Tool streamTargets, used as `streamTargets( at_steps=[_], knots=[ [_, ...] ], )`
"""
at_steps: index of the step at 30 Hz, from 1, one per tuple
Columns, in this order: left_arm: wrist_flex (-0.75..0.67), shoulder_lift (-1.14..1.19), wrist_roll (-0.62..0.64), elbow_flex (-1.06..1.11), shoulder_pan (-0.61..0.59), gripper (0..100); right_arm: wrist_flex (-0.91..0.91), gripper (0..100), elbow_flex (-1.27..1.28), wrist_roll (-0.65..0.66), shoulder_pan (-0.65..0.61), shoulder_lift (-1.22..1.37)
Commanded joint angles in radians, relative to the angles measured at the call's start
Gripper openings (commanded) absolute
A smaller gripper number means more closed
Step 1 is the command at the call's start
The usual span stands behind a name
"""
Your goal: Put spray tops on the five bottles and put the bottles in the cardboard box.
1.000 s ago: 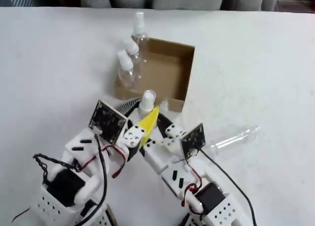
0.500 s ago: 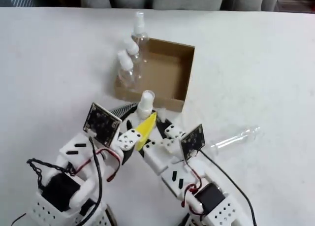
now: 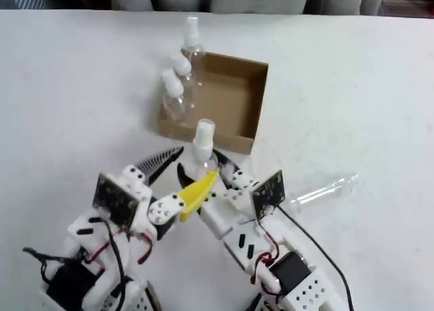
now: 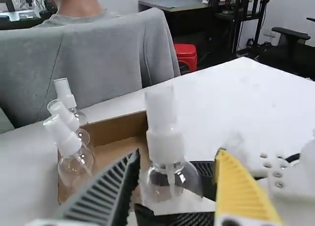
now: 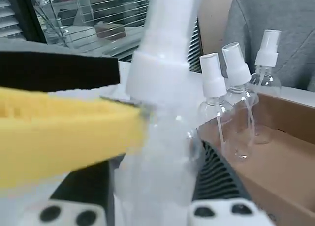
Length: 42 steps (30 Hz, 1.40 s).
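Your right end effector [image 3: 203, 174] is clamped on the capped bottle [image 3: 203, 138] just beside the cardboard box [image 3: 261, 94]. Your left end effector [image 4: 177, 159] gapes wide, holding nothing. Next, I judge, lift that bottle into the box.

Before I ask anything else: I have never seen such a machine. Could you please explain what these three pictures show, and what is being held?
These are two small robot arms at a white table. One picture looks down from a fixed camera above the table. The other two come from a camera on each arm's wrist, so each looks past that arm's own hand. The right hand appears to grip a clear bottle with a white spray top, which stands upright in front of a cardboard box. The left hand, with one black finger and one yellow finger, is open around the same bottle. Three more topped bottles stand at the box's left side. Another clear bottle lies on its side on the table beside the right arm.
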Motion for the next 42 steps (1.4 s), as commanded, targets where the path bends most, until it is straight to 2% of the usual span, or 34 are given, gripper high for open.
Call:
streamTargets(
  at_steps=[1, 6, 15, 19, 22, 25, 28, 34, 42],
  knots=[
    [0.066, -0.104, -0.032, -0.011, 0.061, 24, 0.001, 1.5, 0.012, 0.009, 0.013, -0.018],
    [0.144, -0.114, -0.107, -0.048, 0.114, 24, 0.001, 1.5, 0.012, 0.009, 0.013, -0.018],
    [0.261, -0.116, -0.114, -0.180, 0.107, 24, -0.005, 1.5, 0.012, 0.011, 0.041, -0.018],
    [0.290, -0.116, -0.118, -0.176, 0.107, 13, -0.022, 1.5, 0.002, 0.011, 0.090, -0.018],
    [0.305, -0.116, -0.203, -0.178, 0.107, 2, -0.051, 1.5, 0.000, 0.011, 0.122, -0.016],
    [0.350, -0.116, -0.261, -0.178, 0.107, 4, -0.081, 1.5, -0.005, 0.025, 0.168, -0.010],
    [0.396, -0.116, -0.267, -0.178, 0.102, 2, -0.128, 1.5, -0.005, 0.074, 0.231, -0.008],
    [0.399, -0.116, -0.269, -0.109, -0.039, 2, -0.140, 1.5, -0.049, 0.080, 0.326, -0.007],
    [0.152, -0.116, -0.264, 0.161, -0.243, 2, -0.093, 1.5, -0.150, 0.081, 0.378, -0.007]
  ],
)
